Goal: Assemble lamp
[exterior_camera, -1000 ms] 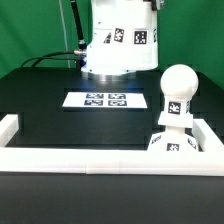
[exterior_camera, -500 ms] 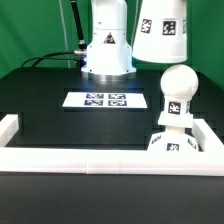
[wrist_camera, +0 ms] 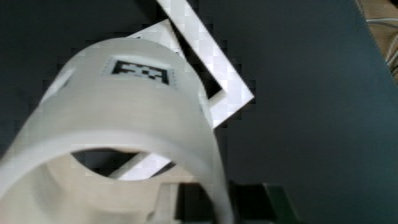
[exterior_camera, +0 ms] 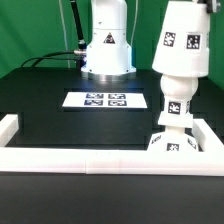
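Shade (exterior_camera: 183, 40) hangs in the air, held by the jaws closed on its rim — the wrist view shows the fingers (wrist_camera: 199, 198) pinching the wall of the shade (wrist_camera: 125, 120). Its long axis is nearly upright, wide mouth downward. Directly below the jaws stands the bulb (exterior_camera: 176, 105), upright on the base (exterior_camera: 175, 143) on the tabletop (exterior_camera: 60, 125); the ball top is already hidden inside the shade's mouth. What remains, I judge, is 1 straight descent — axes look close to aligned.

White shade (exterior_camera: 181, 40) and bulb (exterior_camera: 173, 108) carry black-and-white square tags; table (exterior_camera: 60, 125) black.
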{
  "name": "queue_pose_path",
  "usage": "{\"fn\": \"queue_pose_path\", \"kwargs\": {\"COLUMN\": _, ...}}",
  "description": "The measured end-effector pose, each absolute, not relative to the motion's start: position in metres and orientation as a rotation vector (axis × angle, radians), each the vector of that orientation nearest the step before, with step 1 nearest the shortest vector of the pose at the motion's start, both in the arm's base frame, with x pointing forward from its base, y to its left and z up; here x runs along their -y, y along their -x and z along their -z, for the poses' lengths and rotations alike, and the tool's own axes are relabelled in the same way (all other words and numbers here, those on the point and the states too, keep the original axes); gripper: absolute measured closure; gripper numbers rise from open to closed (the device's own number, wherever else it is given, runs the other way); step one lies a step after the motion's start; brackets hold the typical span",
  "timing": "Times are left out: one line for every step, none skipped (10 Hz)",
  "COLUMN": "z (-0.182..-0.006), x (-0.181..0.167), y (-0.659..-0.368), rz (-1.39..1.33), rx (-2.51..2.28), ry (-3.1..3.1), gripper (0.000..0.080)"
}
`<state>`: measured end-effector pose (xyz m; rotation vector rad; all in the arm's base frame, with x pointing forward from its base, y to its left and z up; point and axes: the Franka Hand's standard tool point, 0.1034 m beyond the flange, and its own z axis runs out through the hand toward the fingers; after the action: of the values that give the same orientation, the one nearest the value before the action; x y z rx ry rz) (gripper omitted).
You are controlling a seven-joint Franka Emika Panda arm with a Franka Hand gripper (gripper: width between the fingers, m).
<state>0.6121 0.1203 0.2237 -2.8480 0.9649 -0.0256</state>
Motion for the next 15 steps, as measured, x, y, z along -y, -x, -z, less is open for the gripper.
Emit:
{"fn": "queue_pose_path", "kwargs": {"z": -0.218, "x": -0.122, "y": -0.613, "rz": 0.031, "rx": -0.944, "ry": 2.862, "gripper": 0.0755}}
{"fn": "queue_pose_path", "kwargs": {"z": -0.214, "x": -0.121, "y": -0.614, "rz": 0.039, "rx": -0.92, "ry": 2.878, "gripper": 0.0755}}
{"fn": "queue_pose_path", "kwargs": {"z": -0.214, "x": -0.121, "y": -0.614, "rz": 0.039, "rx": -0.921, "ry": 2.877, "gripper": 0.0755}}
{"fn": "queue_pose_path", "kwargs": {"z": -0.213, "x": -0.121, "y": -0.613, "rz": 0.038, "rx": -0.921, "ry": 2.878, "gripper": 0.0755}}
{"fn": "queue_pose_path", "kwargs": {"z": -0.213, "x": -0.121, "y": -0.613, "rz": 0.038, "rx": -0.922, "ry": 2.878, "gripper": 0.0755}}
{"fn": "queue_pose_path", "kwargs": {"z": -0.213, "x": -0.121, "y": -0.613, "rz": 0.037, "rx": -0.922, "ry": 2.878, "gripper": 0.0755}}
{"fn": "queue_pose_path", "kwargs": {"z": -0.211, "x": -0.122, "y": -0.613, "rz": 0.04, "rx": -0.921, "ry": 2.878, "gripper": 0.0755}}
{"fn": "queue_pose_path", "kwargs": {"z": -0.206, "x": -0.123, "y": -0.614, "rz": 0.075, "rx": -0.918, "ry": 2.873, "gripper": 0.0755}}
{"fn": "queue_pose_path", "kwargs": {"z": -0.201, "x": -0.122, "y": -0.614, "rz": 0.083, "rx": -0.909, "ry": 2.877, "gripper": 0.0755}}
{"fn": "queue_pose_path", "kwargs": {"z": -0.197, "x": -0.121, "y": -0.616, "rz": 0.092, "rx": -0.91, "ry": 2.878, "gripper": 0.0755}}
{"fn": "queue_pose_path", "kwargs": {"z": -0.193, "x": -0.121, "y": -0.616, "rz": 0.095, "rx": -0.911, "ry": 2.882, "gripper": 0.0755}}
{"fn": "queue_pose_path", "kwargs": {"z": -0.188, "x": -0.121, "y": -0.617, "rz": 0.099, "rx": -0.911, "ry": 2.885, "gripper": 0.0755}}
{"fn": "queue_pose_path", "kwargs": {"z": -0.182, "x": -0.121, "y": -0.618, "rz": 0.107, "rx": -0.912, "ry": 2.888, "gripper": 0.0755}}
{"fn": "queue_pose_path", "kwargs": {"z": -0.177, "x": -0.12, "y": -0.618, "rz": 0.108, "rx": -0.914, "ry": 2.893, "gripper": 0.0755}}
{"fn": "queue_pose_path", "kwargs": {"z": -0.173, "x": -0.12, "y": -0.618, "rz": 0.111, "rx": -0.915, "ry": 2.895, "gripper": 0.0755}}
